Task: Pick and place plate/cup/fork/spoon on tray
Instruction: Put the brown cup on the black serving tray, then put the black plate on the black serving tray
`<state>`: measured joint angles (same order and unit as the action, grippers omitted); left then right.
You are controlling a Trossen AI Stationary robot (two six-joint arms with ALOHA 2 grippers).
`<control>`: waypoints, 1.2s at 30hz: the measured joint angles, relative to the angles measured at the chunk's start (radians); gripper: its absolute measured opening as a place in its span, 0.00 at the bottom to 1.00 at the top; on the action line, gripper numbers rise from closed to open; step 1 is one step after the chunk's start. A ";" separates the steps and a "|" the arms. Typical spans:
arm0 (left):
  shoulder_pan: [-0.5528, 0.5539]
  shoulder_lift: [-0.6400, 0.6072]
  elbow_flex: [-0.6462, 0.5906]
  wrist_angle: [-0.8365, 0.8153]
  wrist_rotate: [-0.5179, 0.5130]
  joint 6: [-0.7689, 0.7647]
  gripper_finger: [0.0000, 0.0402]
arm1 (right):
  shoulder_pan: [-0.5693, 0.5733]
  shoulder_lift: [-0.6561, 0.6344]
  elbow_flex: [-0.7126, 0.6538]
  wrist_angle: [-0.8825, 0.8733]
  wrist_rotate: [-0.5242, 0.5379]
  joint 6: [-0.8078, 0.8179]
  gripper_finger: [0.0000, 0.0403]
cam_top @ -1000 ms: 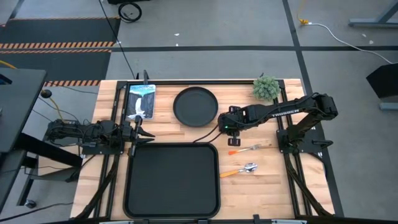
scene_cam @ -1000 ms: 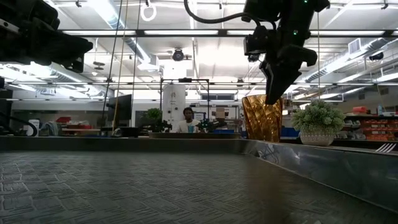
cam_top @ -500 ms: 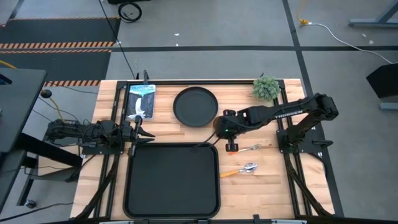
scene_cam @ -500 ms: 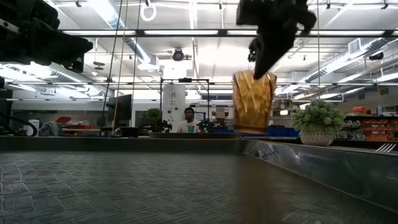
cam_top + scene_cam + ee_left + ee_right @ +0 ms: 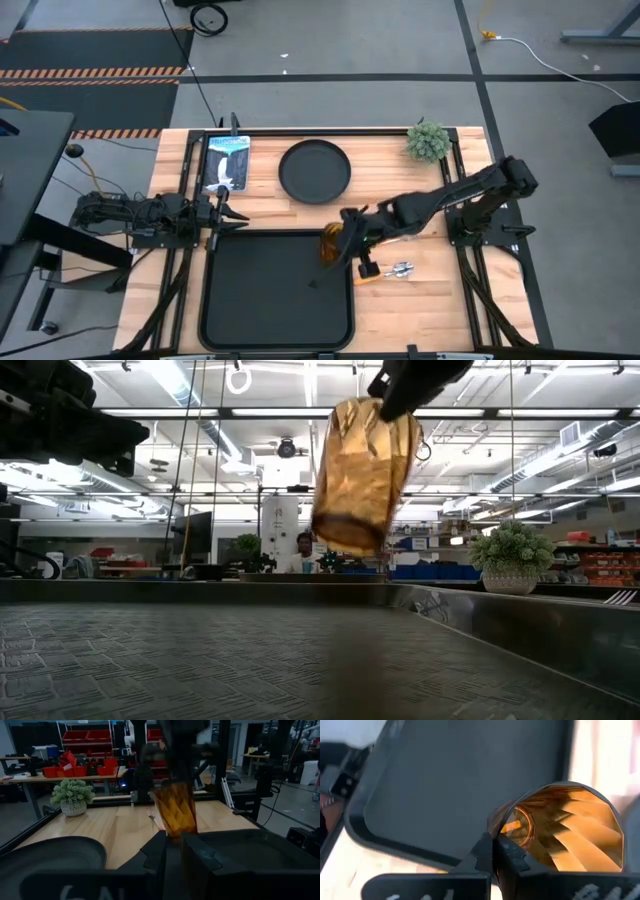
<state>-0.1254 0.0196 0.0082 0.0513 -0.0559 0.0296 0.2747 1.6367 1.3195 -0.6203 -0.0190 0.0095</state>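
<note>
My right gripper (image 5: 347, 240) is shut on the amber cup (image 5: 332, 243), which hangs in the air over the black tray's right rim (image 5: 350, 262). The cup also shows tilted in the low view (image 5: 362, 472) and in the left wrist view (image 5: 176, 810). The round black plate (image 5: 314, 171) lies flat on the table beyond the tray. The spoon (image 5: 396, 270) lies on the table right of the tray. The fork is under my right arm in the high view; its tines show in the left wrist view (image 5: 151, 814). My left gripper (image 5: 230, 213) waits partly open at the tray's far left corner. My right gripper holds the cup by its rim (image 5: 495, 826), one finger (image 5: 512, 857) inside the cup and one outside its wall. The fingers come slanting down from the table's right side. The cup is lifted clear and tilted, its base (image 5: 340, 535) lower and toward the tray.
A small potted plant (image 5: 428, 142) stands at the far right corner. A printed card (image 5: 227, 162) lies at the far left, beside the plate. The tray floor (image 5: 270, 295) is bare. A person sits in the room behind the table (image 5: 303, 553).
My right gripper has lifted the cup off the table beside the plate and carried it toward the near edge and leftward to the tray's right rim. The cup has gone from upright on the table to lifted clear and tilted.
</note>
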 joint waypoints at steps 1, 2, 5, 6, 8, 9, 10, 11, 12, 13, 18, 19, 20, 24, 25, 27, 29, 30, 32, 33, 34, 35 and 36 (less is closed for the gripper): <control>0.000 -0.001 0.000 -0.004 0.000 0.000 0.16 | 0.007 0.022 0.011 -0.010 -0.003 -0.008 0.03; 0.000 0.000 0.000 -0.003 0.000 0.000 0.16 | 0.013 0.050 0.028 -0.025 -0.005 -0.012 0.03; 0.000 0.002 0.000 -0.003 0.000 0.000 0.16 | 0.020 0.130 0.100 -0.120 0.011 -0.039 0.03; 0.000 0.001 0.000 -0.003 0.000 0.000 0.16 | 0.021 0.153 0.125 -0.149 0.033 -0.050 0.03; 0.000 0.000 0.000 -0.003 0.000 0.000 0.16 | 0.024 0.194 0.175 -0.197 0.073 -0.070 0.03; 0.000 0.000 0.000 -0.003 0.000 0.000 0.16 | 0.024 0.208 0.192 -0.210 0.083 -0.079 0.04; 0.000 0.000 0.000 -0.003 0.000 0.000 0.16 | 0.023 0.222 0.205 -0.215 0.083 -0.088 0.05; 0.000 0.000 0.000 -0.003 0.000 0.000 0.16 | 0.023 0.232 0.215 -0.212 0.077 -0.095 0.06; 0.000 0.000 0.000 -0.003 0.000 0.000 0.16 | 0.023 0.241 0.219 -0.211 0.070 -0.102 0.07; 0.000 0.000 0.000 -0.003 0.000 0.000 0.16 | 0.024 0.248 0.223 -0.212 0.067 -0.107 0.09; 0.000 0.000 0.000 -0.003 0.000 0.000 0.16 | 0.022 0.256 0.224 -0.216 0.069 -0.110 0.22; 0.000 0.000 0.000 -0.003 0.000 0.000 0.16 | 0.022 0.255 0.224 -0.210 0.073 -0.106 0.25; 0.000 0.000 0.000 -0.003 0.000 0.000 0.16 | 0.022 0.249 0.224 -0.206 0.077 -0.098 0.28; 0.000 0.000 0.000 -0.003 0.000 0.000 0.16 | 0.022 0.213 0.224 -0.205 0.079 -0.074 0.37; 0.000 0.000 0.000 -0.003 0.000 0.000 0.16 | 0.022 0.202 0.224 -0.206 0.079 -0.066 0.39; 0.000 0.000 0.000 -0.003 0.000 0.000 0.16 | 0.022 0.175 0.224 -0.210 0.079 -0.053 0.43; 0.000 0.000 0.000 -0.003 0.000 0.000 0.16 | 0.025 0.136 0.224 -0.210 0.079 -0.039 0.46; 0.000 0.000 0.000 -0.003 0.000 0.000 0.16 | 0.025 0.116 0.224 -0.209 0.079 -0.032 0.47; 0.000 0.000 0.000 -0.003 0.000 0.000 0.16 | 0.024 0.080 0.224 -0.212 0.089 -0.028 0.49; 0.000 0.000 0.000 -0.003 0.000 0.000 0.16 | 0.023 0.063 0.224 -0.219 0.117 -0.028 0.49; 0.000 0.000 0.000 -0.003 0.000 0.000 0.16 | 0.020 0.046 0.224 -0.236 0.156 -0.029 0.49; 0.000 0.000 0.000 -0.003 0.000 0.000 0.16 | 0.016 0.030 0.224 -0.255 0.202 -0.033 0.49; 0.000 0.000 0.000 -0.003 0.000 0.000 0.16 | 0.009 0.013 0.221 -0.269 0.251 -0.036 0.49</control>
<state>-0.1257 0.0196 0.0082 0.0483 -0.0559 0.0296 0.2842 1.6499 1.5407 -0.8892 0.2323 -0.0264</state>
